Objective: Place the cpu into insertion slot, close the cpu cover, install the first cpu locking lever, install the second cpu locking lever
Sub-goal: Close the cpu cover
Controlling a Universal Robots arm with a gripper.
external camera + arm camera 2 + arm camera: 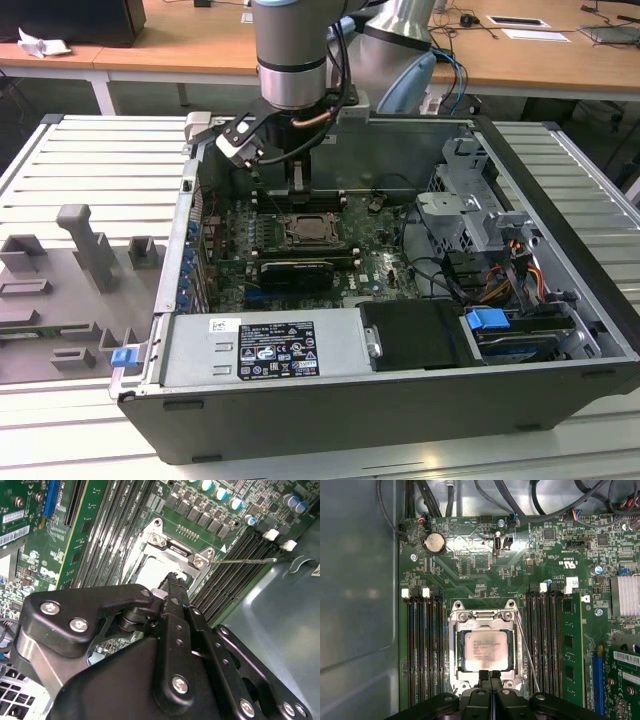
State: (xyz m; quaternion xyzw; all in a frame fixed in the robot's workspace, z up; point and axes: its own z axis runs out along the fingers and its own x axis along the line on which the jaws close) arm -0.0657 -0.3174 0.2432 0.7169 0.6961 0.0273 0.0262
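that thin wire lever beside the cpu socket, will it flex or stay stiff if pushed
The lever is a long thin metal rod, so it probably springs a little sideways. Its bare shiny surface looks slippery, so the gripper might slide off.

Bright, uneven room light fills the case [400, 420]. Just beyond my tool [490, 676] the chip [485, 650] gleams pale; farther beyond, glare whitens the green board [485, 545]. My tool's own black body looks dark.
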